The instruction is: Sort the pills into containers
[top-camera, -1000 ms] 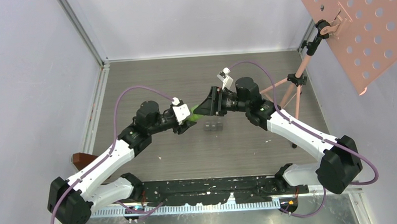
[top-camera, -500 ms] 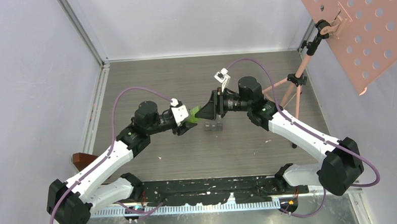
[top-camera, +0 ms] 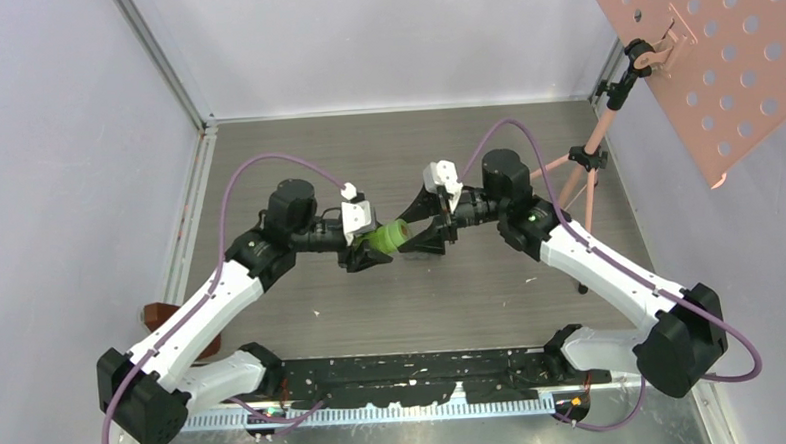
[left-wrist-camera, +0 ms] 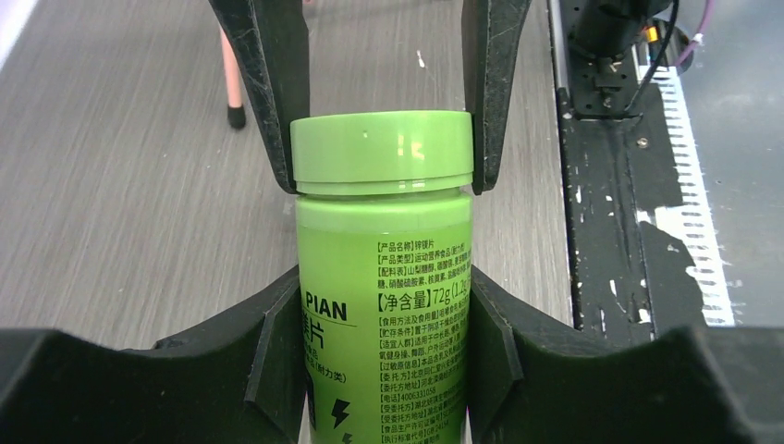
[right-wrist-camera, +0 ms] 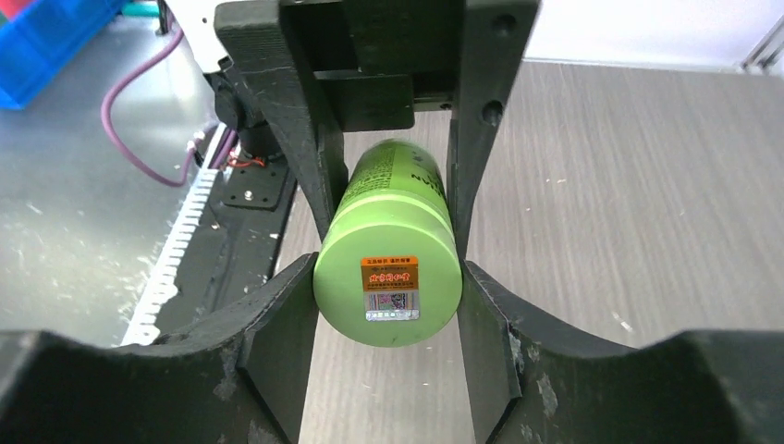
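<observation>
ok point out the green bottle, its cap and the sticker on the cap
green bottle [left-wrist-camera: 384, 314], left wrist view, on the printed label of its body
cap [left-wrist-camera: 381, 153], left wrist view, on the cap's side wall
sticker [right-wrist-camera: 389, 288], right wrist view, on the orange and white label on the cap's flat top

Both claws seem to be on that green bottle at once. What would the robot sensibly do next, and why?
Probably twist the cap off. The left gripper clamps the green bottle around its body, lifted off the table, while the right gripper closes on the cap end with the orange sticker. The cap looks fully seated, so no pills can go in until it is opened.
</observation>
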{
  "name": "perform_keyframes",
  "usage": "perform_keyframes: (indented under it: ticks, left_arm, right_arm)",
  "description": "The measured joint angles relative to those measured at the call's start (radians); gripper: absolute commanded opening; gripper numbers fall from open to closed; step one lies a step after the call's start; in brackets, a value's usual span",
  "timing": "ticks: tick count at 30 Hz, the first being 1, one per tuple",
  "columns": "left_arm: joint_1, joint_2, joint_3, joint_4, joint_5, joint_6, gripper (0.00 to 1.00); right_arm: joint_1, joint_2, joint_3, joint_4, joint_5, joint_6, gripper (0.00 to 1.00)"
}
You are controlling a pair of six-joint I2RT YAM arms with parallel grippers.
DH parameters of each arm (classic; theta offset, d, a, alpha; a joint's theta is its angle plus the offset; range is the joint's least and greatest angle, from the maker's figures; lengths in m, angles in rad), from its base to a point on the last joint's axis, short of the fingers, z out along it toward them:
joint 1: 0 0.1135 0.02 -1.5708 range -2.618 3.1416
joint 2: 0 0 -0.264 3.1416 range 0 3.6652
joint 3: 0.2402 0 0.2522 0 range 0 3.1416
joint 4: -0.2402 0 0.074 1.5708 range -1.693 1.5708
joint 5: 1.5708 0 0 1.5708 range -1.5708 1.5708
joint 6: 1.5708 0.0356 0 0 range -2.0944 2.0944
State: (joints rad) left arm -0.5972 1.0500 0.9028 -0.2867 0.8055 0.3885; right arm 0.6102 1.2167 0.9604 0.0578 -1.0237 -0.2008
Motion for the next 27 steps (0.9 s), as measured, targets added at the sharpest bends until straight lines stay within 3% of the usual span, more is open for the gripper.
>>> perform_keyframes:
  ticks: [1, 4, 5, 6, 7, 8, 9, 13, 16, 19, 27]
  left_arm:
    - [0.001, 0.006, 0.008, -0.008, 0.011, 0.005, 0.00]
    - [0.002, 0.011, 0.014, -0.006, 0.021, 0.008, 0.00]
    - [0.002, 0.011, 0.013, -0.005, 0.018, 0.008, 0.00]
    - [0.002, 0.011, 0.013, -0.002, 0.016, 0.007, 0.00]
    - [0.002, 0.011, 0.013, 0.004, 0.008, 0.007, 0.00]
    - [0.002, 0.011, 0.013, 0.009, 0.006, 0.007, 0.00]
    - [0.001, 0.011, 0.013, 0.016, -0.003, 0.012, 0.00]
    - [-0.005, 0.011, -0.013, 0.033, -0.072, 0.017, 0.00]
    - [-0.006, 0.005, -0.063, 0.078, -0.167, 0.021, 0.00]
    - [-0.006, -0.013, -0.098, 0.115, -0.233, 0.023, 0.00]
    - [-0.018, -0.048, -0.113, 0.185, -0.327, 0.037, 0.00]
  right_arm:
    - [0.000, -0.005, 0.005, -0.013, -0.005, -0.037, 0.20]
    - [0.004, -0.009, 0.017, -0.030, -0.005, -0.075, 0.36]
    - [0.004, -0.010, 0.017, -0.028, -0.002, -0.070, 0.52]
    - [0.004, -0.011, 0.017, -0.024, 0.003, -0.056, 0.59]
    - [0.005, -0.013, 0.014, -0.011, 0.012, -0.036, 0.73]
    - [0.006, -0.018, 0.008, 0.003, 0.021, -0.016, 0.96]
    - [0.006, -0.029, -0.003, 0.022, 0.039, 0.020, 1.00]
    - [0.010, -0.109, -0.055, 0.092, 0.167, 0.164, 0.95]
    - [0.011, -0.168, -0.068, 0.106, 0.349, 0.353, 0.96]
    - [0.014, -0.151, -0.068, 0.100, 0.441, 0.497, 0.99]
    - [0.045, -0.022, -0.066, 0.053, 0.558, 0.736, 0.86]
